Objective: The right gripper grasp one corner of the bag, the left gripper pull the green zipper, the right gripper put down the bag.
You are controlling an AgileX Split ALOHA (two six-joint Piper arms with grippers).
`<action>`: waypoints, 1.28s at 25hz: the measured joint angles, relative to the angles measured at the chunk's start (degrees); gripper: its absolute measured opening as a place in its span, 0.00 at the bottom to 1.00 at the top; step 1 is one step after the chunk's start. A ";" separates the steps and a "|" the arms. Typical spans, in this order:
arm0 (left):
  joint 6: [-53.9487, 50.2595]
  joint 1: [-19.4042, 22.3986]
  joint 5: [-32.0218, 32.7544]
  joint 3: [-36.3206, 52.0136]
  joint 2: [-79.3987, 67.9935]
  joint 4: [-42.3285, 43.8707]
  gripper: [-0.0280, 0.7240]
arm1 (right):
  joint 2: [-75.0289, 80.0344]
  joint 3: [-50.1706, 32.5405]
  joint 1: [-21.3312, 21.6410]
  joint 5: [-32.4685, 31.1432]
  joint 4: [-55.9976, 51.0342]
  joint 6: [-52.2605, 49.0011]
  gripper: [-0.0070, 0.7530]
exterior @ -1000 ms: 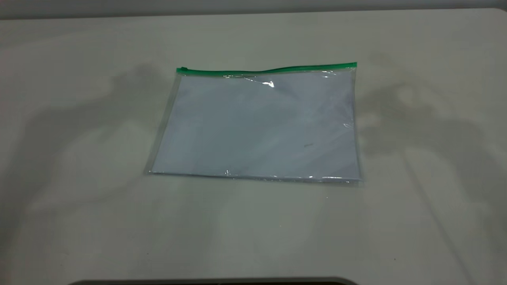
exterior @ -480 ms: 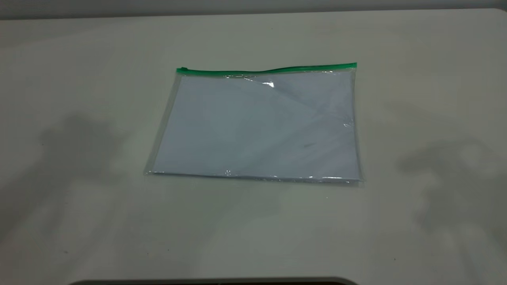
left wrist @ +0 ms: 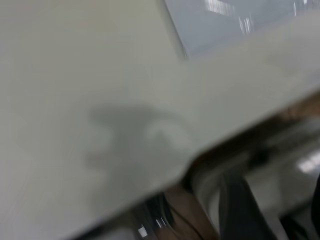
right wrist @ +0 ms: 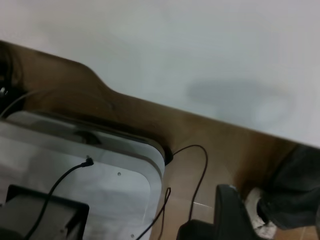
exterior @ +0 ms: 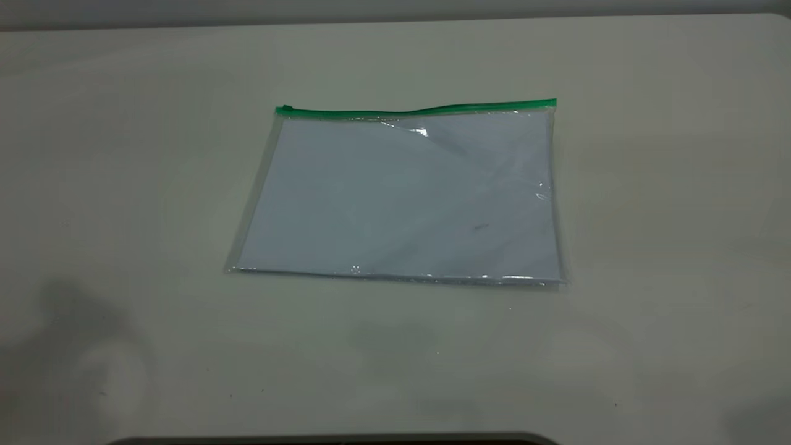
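Observation:
The clear plastic bag point(exterior: 401, 198) lies flat on the table with white paper inside. The green zipper point(exterior: 420, 111) runs along its far edge, with the small slider tab point(exterior: 285, 109) at the left end. The corner point(exterior: 552, 105) at the right end of the green strip lies on the table, untouched. Neither gripper shows in the exterior view. In the left wrist view the left gripper point(left wrist: 276, 210) is open and empty beyond the table's edge, with a bag corner point(left wrist: 225, 20) far off. The right gripper point(right wrist: 272, 217) hangs past the table's edge over the floor.
The pale table point(exterior: 123, 185) surrounds the bag. Faint arm shadows lie at the near left point(exterior: 80, 358) and near right corner. In the right wrist view a white device with black cables point(right wrist: 100, 185) and a person's shoe point(right wrist: 260, 210) are on the floor below the table edge.
The arm shadows on both sides of the bag have slid away toward the table's near edge and faded. The bag has not moved.

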State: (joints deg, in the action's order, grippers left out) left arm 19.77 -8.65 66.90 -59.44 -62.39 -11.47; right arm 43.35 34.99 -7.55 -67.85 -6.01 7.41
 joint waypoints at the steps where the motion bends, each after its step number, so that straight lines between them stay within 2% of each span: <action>1: -0.32 0.00 0.00 3.22 1.33 -0.07 0.59 | -2.06 -1.79 0.00 -0.02 0.19 -0.82 0.60; 6: -3.21 0.00 -1.20 16.89 8.47 0.00 0.59 | -9.98 -6.30 0.00 3.27 1.23 -2.86 0.66; 10: -5.66 0.00 -3.67 24.45 13.89 0.05 0.59 | -11.47 -7.53 0.00 4.60 3.11 -4.89 0.66; 14: -7.85 0.00 -3.48 29.52 19.55 1.79 0.59 | -11.53 -7.52 0.00 4.59 4.18 -6.34 0.66; 18: -9.30 0.00 -3.48 31.36 27.48 6.45 0.59 | -11.53 -7.52 0.00 4.63 4.18 -6.73 0.66; 32: -10.07 0.00 -2.67 31.48 53.51 6.85 0.59 | -11.60 -7.52 0.00 4.77 4.18 -6.78 0.66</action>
State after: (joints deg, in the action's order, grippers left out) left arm 9.71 -8.65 64.23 -27.95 -8.88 -4.62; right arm 31.74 27.47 -7.55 -63.08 -1.84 0.63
